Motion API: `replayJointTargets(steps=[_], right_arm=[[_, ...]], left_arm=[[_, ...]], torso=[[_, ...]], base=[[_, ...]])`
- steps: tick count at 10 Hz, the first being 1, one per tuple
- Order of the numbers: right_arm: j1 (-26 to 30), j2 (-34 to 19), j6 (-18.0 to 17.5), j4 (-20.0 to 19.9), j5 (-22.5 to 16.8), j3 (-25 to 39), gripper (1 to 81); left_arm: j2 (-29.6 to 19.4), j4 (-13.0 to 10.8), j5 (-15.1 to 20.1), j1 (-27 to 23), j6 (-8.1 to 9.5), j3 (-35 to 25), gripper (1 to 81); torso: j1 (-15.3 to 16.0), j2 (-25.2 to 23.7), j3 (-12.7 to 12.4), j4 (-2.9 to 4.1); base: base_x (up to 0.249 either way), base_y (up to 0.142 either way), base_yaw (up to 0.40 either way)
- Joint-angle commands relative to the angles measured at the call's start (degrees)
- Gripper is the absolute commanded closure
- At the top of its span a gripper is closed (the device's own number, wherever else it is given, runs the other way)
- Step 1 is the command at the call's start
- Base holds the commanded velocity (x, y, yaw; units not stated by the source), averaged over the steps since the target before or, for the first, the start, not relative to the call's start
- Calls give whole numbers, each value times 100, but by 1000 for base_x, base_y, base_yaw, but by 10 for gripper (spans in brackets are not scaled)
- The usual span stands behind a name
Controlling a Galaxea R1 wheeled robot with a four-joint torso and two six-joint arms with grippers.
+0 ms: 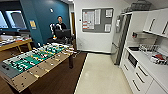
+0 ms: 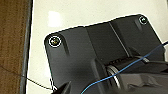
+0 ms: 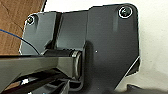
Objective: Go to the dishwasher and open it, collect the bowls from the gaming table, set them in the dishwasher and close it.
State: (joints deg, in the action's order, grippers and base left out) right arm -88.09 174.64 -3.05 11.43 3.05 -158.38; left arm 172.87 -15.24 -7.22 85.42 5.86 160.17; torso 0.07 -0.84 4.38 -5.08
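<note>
One long table (image 1: 15, 43) with a yellow edge stands at the far left, its top crowded with colourful things too blurred to name; I cannot make out any bowls among them. Just in front of it, on brown carpet (image 1: 60, 80), the foosball table (image 1: 32, 62) runs slantwise with its green field and rods. Beyond its far end a person (image 1: 60, 25) stands behind a dark screen (image 1: 63, 33), against a teal wall. A notice board (image 1: 97, 20) hangs on the white wall further right. Pale floor (image 1: 100, 75) leads along the kitchen side, where a white counter (image 1: 155, 68) tops drawers and a dark built-in front (image 1: 132, 60); which unit is the dishwasher I cannot tell. A tall steel unit (image 1: 117, 42) stands past the counter. Both wrist views look down on carpet edge and pale floor, with a blue cable (image 2: 120, 72) crossing each; whether either gripper is open or closed, or has hold of anything, I cannot tell
</note>
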Motion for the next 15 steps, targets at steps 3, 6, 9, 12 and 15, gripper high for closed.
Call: replayJointTargets(steps=[3, 6, 9, 12, 15], right_arm=[[208, 38, -3, -18, -305, -8, 10], [208, 38, -3, -18, -305, -8, 10], [173, 29, -3, -18, -305, -8, 10], [155, 38, 6, -18, -305, 1, 10], [173, 47, 6, -10, -305, 19, 10]], left_arm=[[-16, -67, 273, -267, -33, 49, 10], [2, -67, 273, -258, -33, 102, 10], [37, -67, 274, -258, -24, 155, 10], [55, -67, 291, -267, -32, 155, 10], [37, -58, 317, -258, -24, 155, 10]], torso=[[0, 0, 0, 0], [0, 0, 0, 0], [0, 0, 0, 0], [0, 0, 0, 0], [0, 0, 0, 0]], base=[[0, 0, 368], [0, 0, 368], [0, 0, 368], [0, 0, 368], [0, 0, 368]])
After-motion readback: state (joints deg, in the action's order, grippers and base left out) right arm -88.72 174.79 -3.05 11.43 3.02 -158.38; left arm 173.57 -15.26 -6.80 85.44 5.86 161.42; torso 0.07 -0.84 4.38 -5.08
